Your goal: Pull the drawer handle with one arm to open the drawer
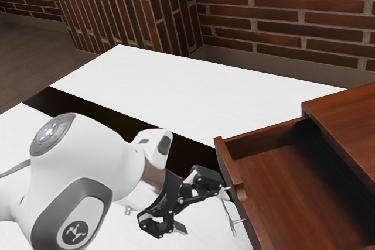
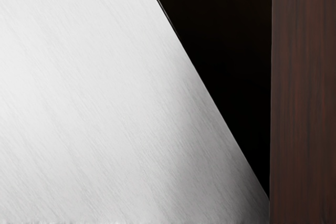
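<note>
The gripper (image 1: 193,206) sits low over the white table (image 1: 193,92) at the end of the white arm (image 1: 88,185). Its fingers (image 1: 206,184) are spread apart with nothing clasped between them, so the tool reads as released. The drawer handle (image 1: 229,212), a thin silver bar on two short posts, lies just ahead of the fingertips. The nearer finger comes up close to the bar's upper end, but contact there cannot be confirmed. Directly behind the handle stands the front panel of the drawer (image 1: 229,165). The drawer is drawn well out of the dark wood cabinet (image 1: 345,115), its open tray stretching away from the gripper toward the cabinet body. Beyond the gripper a black gap (image 1: 105,112) runs across the tabletop between two white sections, and a brick wall (image 1: 281,10) closes the scene behind them. In the wrist view, brushed white table surface (image 2: 105,103) lies beneath the hand, bordered by the same black gap (image 2: 231,51). A dark wood panel (image 2: 302,103) stands beyond that gap; whether it belongs to the drawer front or to the cabinet cannot be determined.
</note>
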You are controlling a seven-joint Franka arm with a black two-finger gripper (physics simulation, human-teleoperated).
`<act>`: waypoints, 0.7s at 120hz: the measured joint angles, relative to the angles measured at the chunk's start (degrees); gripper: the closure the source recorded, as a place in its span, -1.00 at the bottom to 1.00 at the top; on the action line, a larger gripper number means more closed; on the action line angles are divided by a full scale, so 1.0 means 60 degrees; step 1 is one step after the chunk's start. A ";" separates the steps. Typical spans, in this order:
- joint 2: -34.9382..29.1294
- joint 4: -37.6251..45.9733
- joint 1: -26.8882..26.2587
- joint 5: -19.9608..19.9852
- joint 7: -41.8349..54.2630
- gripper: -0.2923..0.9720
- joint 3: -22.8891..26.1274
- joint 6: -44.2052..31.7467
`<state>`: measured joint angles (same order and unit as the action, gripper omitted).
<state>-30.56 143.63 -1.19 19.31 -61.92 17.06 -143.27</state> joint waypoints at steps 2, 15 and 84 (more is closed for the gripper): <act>-0.0005 -0.0002 -0.0003 0.0008 0.0004 -0.53 -0.0004 0.0000; -0.0010 -0.0036 -0.0008 0.0048 0.0026 -0.53 -0.0004 -0.0032; -0.0299 -0.0117 -0.0069 0.1051 0.0027 -0.54 0.0302 -0.0039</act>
<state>-32.36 142.93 -1.60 25.62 -61.76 18.87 -143.50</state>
